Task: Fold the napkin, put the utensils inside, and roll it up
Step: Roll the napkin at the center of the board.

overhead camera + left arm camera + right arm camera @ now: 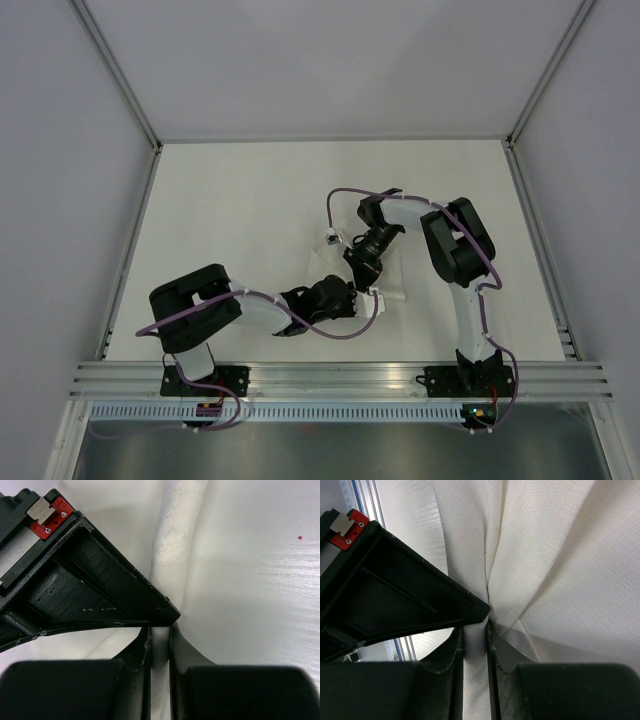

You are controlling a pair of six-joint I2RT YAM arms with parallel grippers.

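Observation:
The white napkin [175,545] is bunched into folds, and both grippers pinch it at nearly the same spot. In the left wrist view a strip of cloth runs between the fingers of my left gripper [159,632], which is shut on it. My right gripper [475,630] is likewise shut on a pleat of the napkin [545,555]. Each wrist view shows the other gripper's black body pressed close at the upper left. From above, the left gripper [350,298] and right gripper [362,280] meet at the table's middle front, and a small white end of the napkin [393,295] pokes out to their right. The utensils are hidden.
The white table [250,200] is bounded by grey walls at the back and sides. An aluminium rail [340,380] with both arm bases runs along the near edge. Purple cables loop over both arms. A tiny red speck [300,537] lies on the table.

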